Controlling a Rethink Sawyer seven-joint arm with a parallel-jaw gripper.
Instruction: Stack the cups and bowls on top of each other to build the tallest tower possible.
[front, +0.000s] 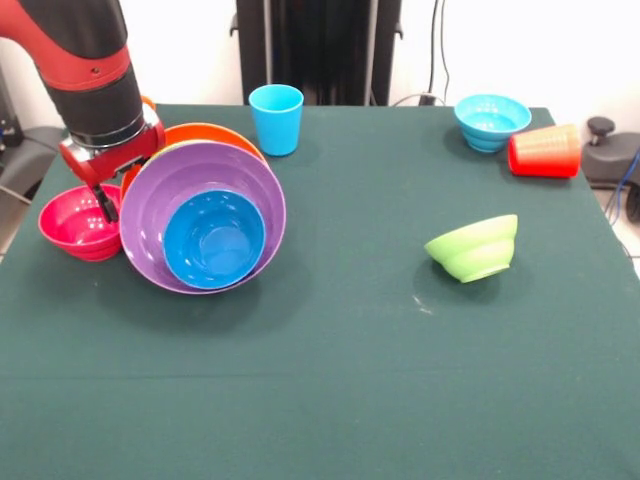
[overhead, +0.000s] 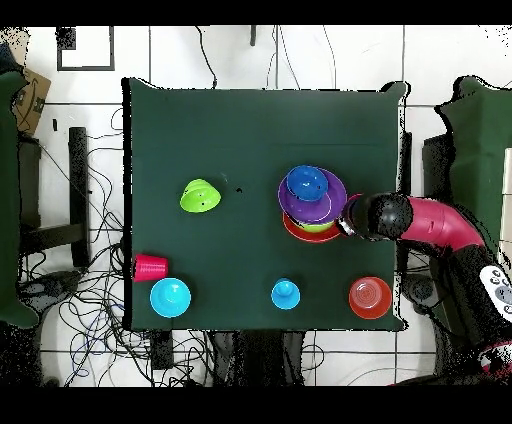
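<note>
A: Where is the gripper (front: 103, 203) set?

B: Beside the tower (front: 203, 215), at its rim, with the magenta bowl (front: 80, 222) just beyond. Whether the jaws are wide or closed on a rim cannot be told.

A: How is the step best done?

B: The tilted tower is judged unstable; it should be levelled before the green bowl (front: 474, 247), well apart from it, is fetched.

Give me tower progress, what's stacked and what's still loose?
Done: the tower nests orange, lime green and purple bowls with a dark blue one inside. In hand: nothing visibly gripped; the gripper hangs beside it. Left: magenta-red bowl, light blue bowl, lime green bowl, light blue cup, red cup.
</note>
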